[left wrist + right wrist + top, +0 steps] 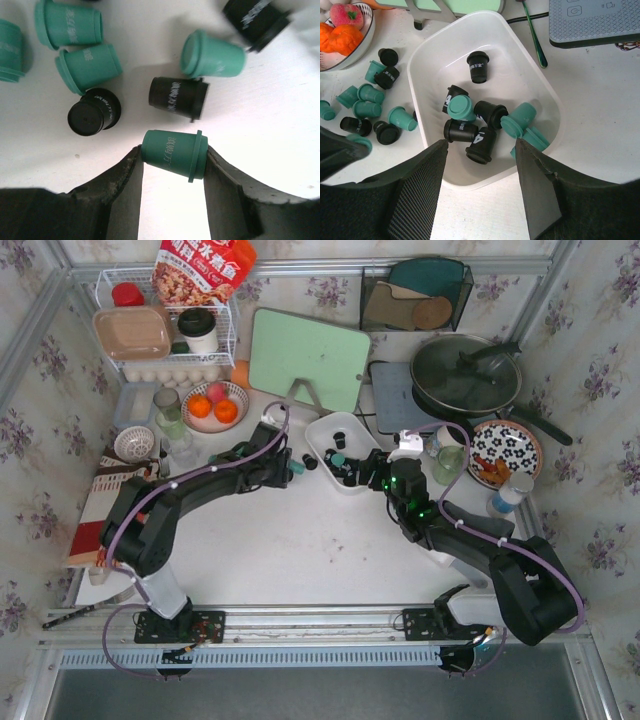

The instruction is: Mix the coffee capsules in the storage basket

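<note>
Risks the teal capsule (170, 152) squirting from the end-to-end clamp of the left gripper (173, 159) just left of the storage basket (475, 176) (right gripper (481, 145) gaping, empty, over its near rim).

**Three views, one overlap**

Top camera — high above the near edge, looking down over the whole bench (300, 550). Left wrist camera hangs very close above loose coffee capsules (85, 67); right wrist camera looks down into the storage basket (520, 70) from farther off, catching those capsules too.
</note>
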### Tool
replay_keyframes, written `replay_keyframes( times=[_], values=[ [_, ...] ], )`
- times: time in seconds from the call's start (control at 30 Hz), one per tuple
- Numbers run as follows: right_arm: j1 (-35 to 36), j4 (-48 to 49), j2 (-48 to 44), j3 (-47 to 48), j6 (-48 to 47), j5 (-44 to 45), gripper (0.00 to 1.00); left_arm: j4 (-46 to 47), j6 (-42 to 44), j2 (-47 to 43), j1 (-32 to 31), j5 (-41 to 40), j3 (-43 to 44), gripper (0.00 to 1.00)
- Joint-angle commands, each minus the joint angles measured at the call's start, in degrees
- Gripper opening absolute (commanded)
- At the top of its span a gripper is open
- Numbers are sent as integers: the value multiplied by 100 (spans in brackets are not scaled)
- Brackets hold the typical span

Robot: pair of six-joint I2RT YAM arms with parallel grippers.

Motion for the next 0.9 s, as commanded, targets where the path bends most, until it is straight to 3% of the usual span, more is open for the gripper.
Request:
replay_keyframes(
  times=[0.0, 0.2, 0.57, 0.8, 0.87],
  values=[
    [3, 117, 10, 39, -26, 5, 64, 234, -23, -525, -101, 407, 63, 40],
    [3, 121, -27, 15, -7, 31, 64, 904, 21, -515, -257, 931, 453, 41],
    [3, 125, -123, -14, 10, 43, 64, 1093, -121, 1312, -331, 1225, 2462, 45],
    [3, 126, -181, -14, 45, -19, 64, 1106, 0, 1662, -331, 655, 2831, 76],
    [3, 134, -162, -9, 53, -33, 64, 1168, 76, 1520, -331, 520, 2678, 99]
  ],
)
